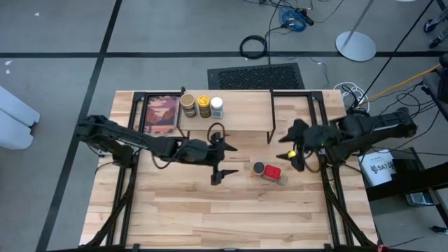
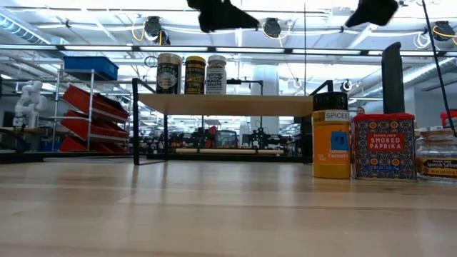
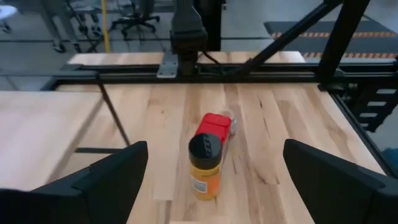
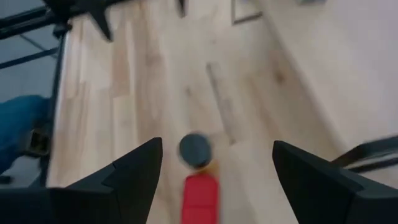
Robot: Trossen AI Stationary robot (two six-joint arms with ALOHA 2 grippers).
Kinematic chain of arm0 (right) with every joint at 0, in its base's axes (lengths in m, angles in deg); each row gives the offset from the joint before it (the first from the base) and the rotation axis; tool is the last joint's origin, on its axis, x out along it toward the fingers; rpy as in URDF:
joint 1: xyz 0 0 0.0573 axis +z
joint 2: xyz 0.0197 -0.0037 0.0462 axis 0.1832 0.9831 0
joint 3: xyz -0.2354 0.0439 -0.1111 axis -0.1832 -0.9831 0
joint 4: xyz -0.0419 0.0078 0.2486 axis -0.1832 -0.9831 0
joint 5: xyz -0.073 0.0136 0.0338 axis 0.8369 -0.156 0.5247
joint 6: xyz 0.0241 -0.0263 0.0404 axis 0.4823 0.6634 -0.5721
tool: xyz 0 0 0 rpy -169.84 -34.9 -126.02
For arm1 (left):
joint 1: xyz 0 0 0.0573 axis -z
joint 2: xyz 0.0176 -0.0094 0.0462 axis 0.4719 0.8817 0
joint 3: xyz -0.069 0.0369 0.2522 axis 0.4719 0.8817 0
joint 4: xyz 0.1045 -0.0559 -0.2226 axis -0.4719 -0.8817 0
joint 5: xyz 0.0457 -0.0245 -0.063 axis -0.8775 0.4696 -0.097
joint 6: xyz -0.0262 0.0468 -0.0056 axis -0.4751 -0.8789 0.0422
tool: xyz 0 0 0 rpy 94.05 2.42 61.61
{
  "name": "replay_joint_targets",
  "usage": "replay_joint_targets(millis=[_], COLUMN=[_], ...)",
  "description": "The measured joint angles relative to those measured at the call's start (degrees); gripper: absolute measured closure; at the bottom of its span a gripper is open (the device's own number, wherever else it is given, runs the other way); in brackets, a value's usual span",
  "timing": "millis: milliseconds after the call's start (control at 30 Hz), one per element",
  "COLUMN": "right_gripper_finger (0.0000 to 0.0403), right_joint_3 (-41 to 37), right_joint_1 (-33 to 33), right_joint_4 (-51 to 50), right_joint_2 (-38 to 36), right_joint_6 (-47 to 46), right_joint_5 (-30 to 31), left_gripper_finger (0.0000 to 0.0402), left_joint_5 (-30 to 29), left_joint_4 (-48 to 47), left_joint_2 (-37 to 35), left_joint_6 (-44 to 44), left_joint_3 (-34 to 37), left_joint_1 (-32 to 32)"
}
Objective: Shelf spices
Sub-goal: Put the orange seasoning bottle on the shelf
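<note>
Three spice jars stand on the left part of the light-wood shelf (image 1: 245, 112): tan (image 1: 187, 105), yellow-lidded (image 1: 204, 105) and white-lidded (image 1: 217, 106). On the tabletop, in front of the shelf's right half, stand the dark-lidded orange jar (image 1: 259, 169), the red box (image 1: 272, 172) and the small grey-lidded jar (image 1: 282, 179). My left gripper (image 1: 222, 159) hovers open, left of the orange jar and above it. My right gripper (image 1: 290, 152) hovers open, right of the group and toward the shelf. The left wrist view shows the orange jar (image 3: 206, 167) ahead between the fingers.
A reddish picture in a black frame (image 1: 161, 115) lies at the shelf's left end. Thin black shelf legs (image 1: 271, 115) stand near the right gripper. Bare tabletop (image 1: 210, 217) spreads toward the near edge. Room clutter shows beyond the table in the low view.
</note>
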Motion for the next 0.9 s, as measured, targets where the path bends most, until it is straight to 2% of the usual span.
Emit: replay_joint_targets(millis=[167, 467, 633, 900], right_gripper_finger=[0.011, 0.011, 0.011, 0.011], right_joint_3=[-5.0, -10.7, -11.5, -11.5], right_joint_1=[5.9, 13.1, 16.6, 19.4], right_joint_4=[0.2, 0.8, 0.8, 0.8], right_joint_2=[0.0, 0.0, 0.0, 0.0], right_joint_6=[-9.1, -20.2, -22.9, -23.4], right_joint_5=[1.4, 6.0, 8.5, 8.6], left_gripper_finger=[0.0017, 0.0017, 0.0017, 0.0017], left_joint_5=[5.1, 8.5, 8.5, 8.3], left_joint_4=[1.3, 4.5, 4.5, 5.0], left_joint_2=[5.1, 14.8, 18.7, 22.4], left_joint_6=[0.2, -0.1, -0.1, -0.1], left_joint_3=[-2.1, -7.8, -10.2, -10.7], left_joint_1=[-2.5, -2.9, -3.1, -3.4])
